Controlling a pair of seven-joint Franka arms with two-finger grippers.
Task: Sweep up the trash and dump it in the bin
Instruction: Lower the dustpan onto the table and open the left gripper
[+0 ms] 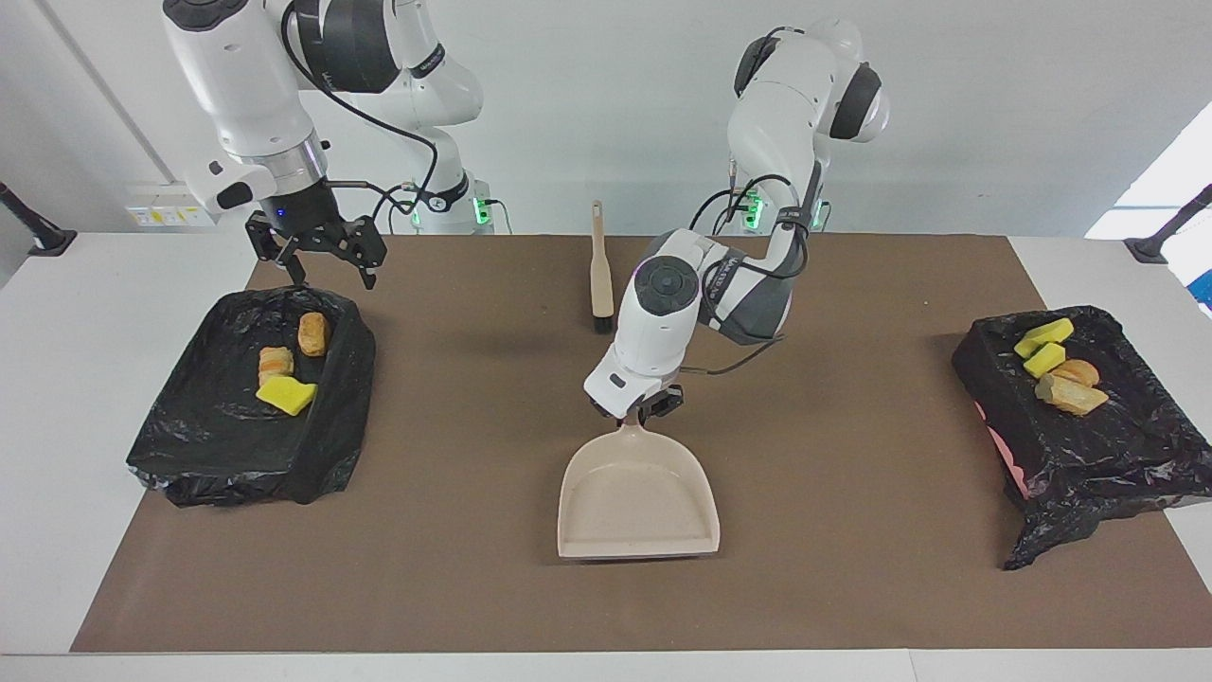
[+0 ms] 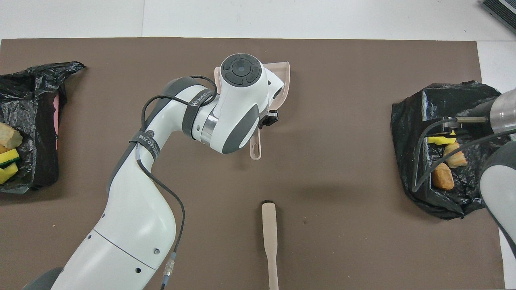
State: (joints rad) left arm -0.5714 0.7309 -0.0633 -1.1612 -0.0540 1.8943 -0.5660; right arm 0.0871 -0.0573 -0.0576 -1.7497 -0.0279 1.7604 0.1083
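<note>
A smooth beige plastic dustpan (image 1: 636, 502), shovel-shaped with a low rim and a stubby handle, lies flat on the matte brown mat (image 1: 852, 587) covering the white counter (image 1: 57, 379), near the mat's middle. The left claw (image 1: 645, 413) is clamped on the dustpan's handle. A slim beige brush (image 1: 600, 270) with a tuft of black bristles lies on the mat nearer to the robots than the dustpan.

Toward the right arm's end of the counter from the dustpan sits a bin lined with crinkled, glossy black plastic (image 1: 237, 445); in it lie a yellow sponge piece (image 1: 286, 396) and two tan-orange, bread-like chunks (image 1: 312, 333), rough and crusty. The right claw (image 1: 322, 254) hangs over that bin's edge nearest the robots, its fingers spread apart and holding nothing.

Toward the left arm's end from the dustpan sits a second black-lined bin (image 1: 1117, 455), its bag wrinkled and sagging over the counter. It holds two yellow sponge pieces with green backing (image 1: 1044, 345) and two more tan chunks (image 1: 1070, 386), bunched in the corner nearest the robots.
</note>
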